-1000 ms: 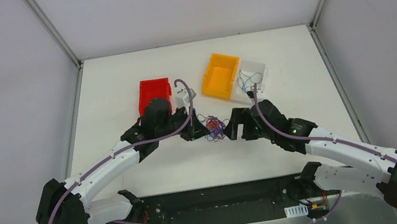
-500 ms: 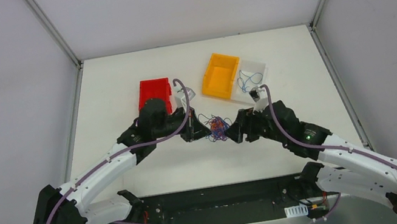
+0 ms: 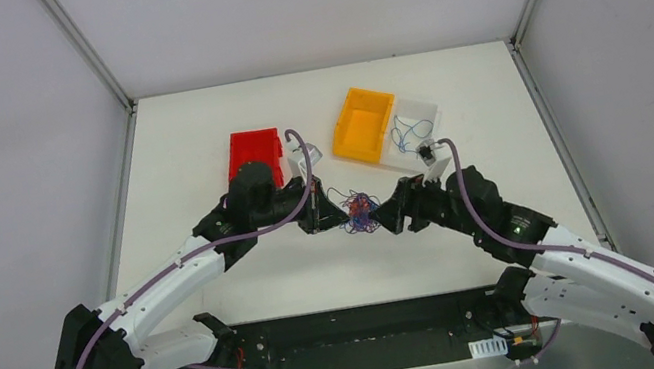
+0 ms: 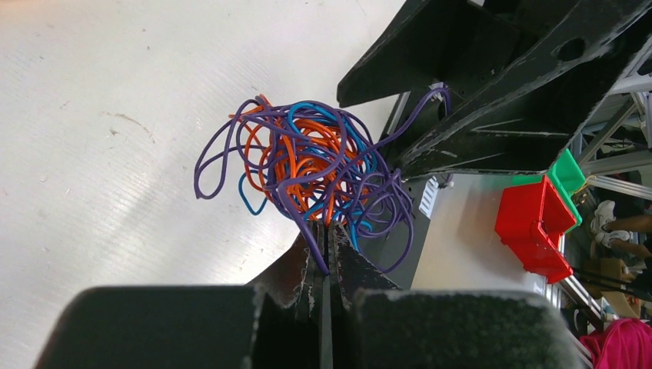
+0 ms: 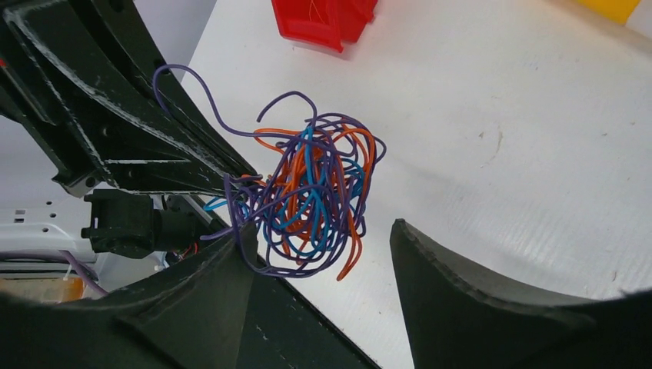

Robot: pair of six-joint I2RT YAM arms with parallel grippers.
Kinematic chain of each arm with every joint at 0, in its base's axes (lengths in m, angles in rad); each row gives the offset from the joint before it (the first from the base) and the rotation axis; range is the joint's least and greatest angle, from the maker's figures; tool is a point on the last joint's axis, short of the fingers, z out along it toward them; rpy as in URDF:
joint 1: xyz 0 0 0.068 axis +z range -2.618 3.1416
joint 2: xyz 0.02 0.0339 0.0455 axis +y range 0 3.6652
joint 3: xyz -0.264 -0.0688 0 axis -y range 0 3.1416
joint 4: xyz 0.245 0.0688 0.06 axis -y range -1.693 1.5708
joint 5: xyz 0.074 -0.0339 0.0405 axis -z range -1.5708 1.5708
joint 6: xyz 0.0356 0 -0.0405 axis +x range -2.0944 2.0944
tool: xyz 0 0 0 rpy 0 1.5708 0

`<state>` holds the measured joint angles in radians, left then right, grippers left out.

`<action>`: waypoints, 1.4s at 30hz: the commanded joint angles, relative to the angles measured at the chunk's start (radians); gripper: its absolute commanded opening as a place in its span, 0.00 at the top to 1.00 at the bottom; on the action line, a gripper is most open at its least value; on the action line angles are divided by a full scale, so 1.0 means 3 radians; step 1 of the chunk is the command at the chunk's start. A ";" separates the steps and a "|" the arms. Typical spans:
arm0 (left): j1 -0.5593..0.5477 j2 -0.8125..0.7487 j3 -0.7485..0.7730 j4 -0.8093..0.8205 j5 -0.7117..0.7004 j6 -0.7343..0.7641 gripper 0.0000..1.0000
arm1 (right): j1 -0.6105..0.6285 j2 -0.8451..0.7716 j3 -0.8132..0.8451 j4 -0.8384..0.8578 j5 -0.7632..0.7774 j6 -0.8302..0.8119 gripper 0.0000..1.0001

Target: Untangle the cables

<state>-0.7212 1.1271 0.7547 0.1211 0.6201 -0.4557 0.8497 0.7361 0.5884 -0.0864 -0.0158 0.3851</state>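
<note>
A tangled ball of thin purple, orange and blue cables (image 3: 359,210) hangs between my two grippers above the white table (image 3: 191,127). My left gripper (image 3: 333,217) is shut on the cables: in the left wrist view its jaws (image 4: 329,242) pinch a purple strand at the bottom of the ball (image 4: 307,165). My right gripper (image 3: 393,213) is open just right of the ball. In the right wrist view its gripper (image 5: 321,234) has its fingers spread, with the ball (image 5: 311,196) hanging against the left finger (image 5: 231,261).
A red bin (image 3: 254,154) stands behind my left arm. An orange bin (image 3: 363,123) and a white bin (image 3: 416,124) holding a few blue cables stand behind my right arm. The red bin also shows in the right wrist view (image 5: 323,19).
My right arm has risen and its gripper has partly closed. My left gripper has risen slightly with the ball in it.
</note>
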 commanded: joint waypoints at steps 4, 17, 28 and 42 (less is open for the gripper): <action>-0.0039 -0.0027 0.0105 0.0072 0.0038 0.0021 1.00 | 0.0012 -0.0150 0.0016 0.0034 0.0109 -0.0106 0.35; -0.0031 0.0134 0.0258 -0.0476 -0.0525 0.0016 1.00 | 0.0011 0.0024 0.0107 0.0061 0.0289 -0.0030 0.99; 0.0503 -0.0229 -0.0160 -0.1160 -0.1590 -0.0283 0.83 | -0.0322 -0.0033 0.0120 -0.1165 0.1704 0.0585 1.00; 0.0630 -0.0288 -0.0164 -0.1140 -0.1015 -0.0050 0.45 | -0.0408 0.0026 0.0323 -0.1237 0.1283 0.0446 1.00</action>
<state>-0.5346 0.9859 0.6716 -0.2726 0.1535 -0.4896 0.7307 0.7311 0.6147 -0.4507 0.4110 0.5335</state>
